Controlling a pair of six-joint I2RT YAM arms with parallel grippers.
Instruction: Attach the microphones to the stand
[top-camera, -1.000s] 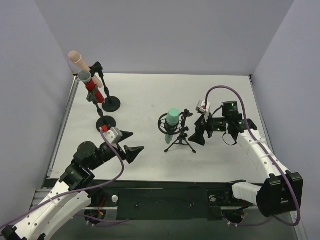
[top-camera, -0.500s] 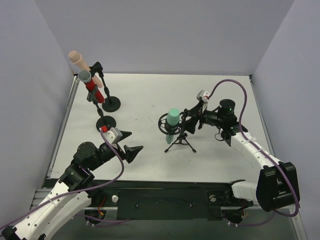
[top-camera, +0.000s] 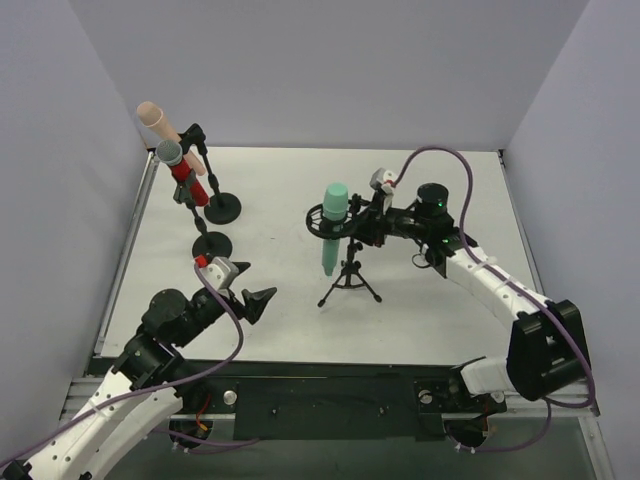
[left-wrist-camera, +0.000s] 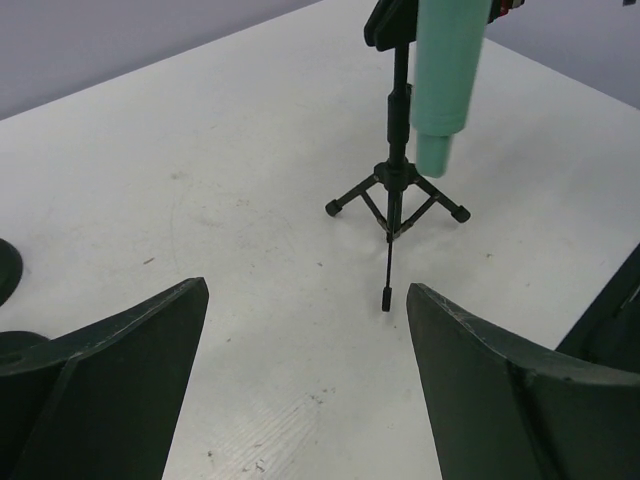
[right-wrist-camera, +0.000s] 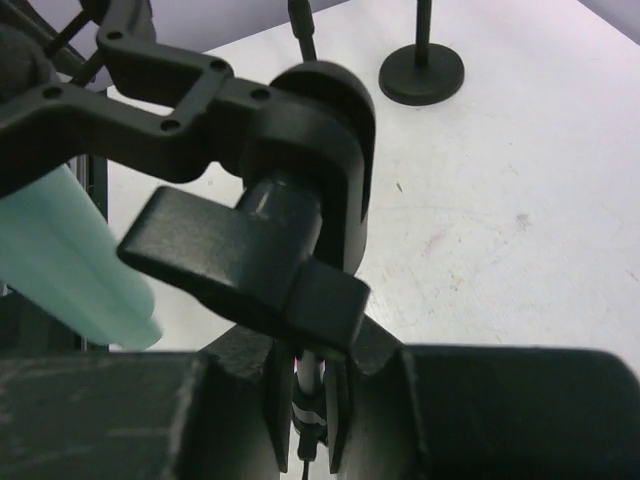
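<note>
The right gripper (top-camera: 368, 226) is clamped on the thin post of the tripod stand (top-camera: 349, 287), directly beneath the tilt knob (right-wrist-camera: 240, 265). The teal-green microphone (top-camera: 332, 228) sits in the shock-mount ring (top-camera: 311, 219) just beyond the fingertips, on the far side of the post from the wrist, its long axis close to upright, head uppermost. The left gripper (top-camera: 252, 300) stands with jaws apart and empty, well clear of the stand, so the right arm is the nearer.
</note>
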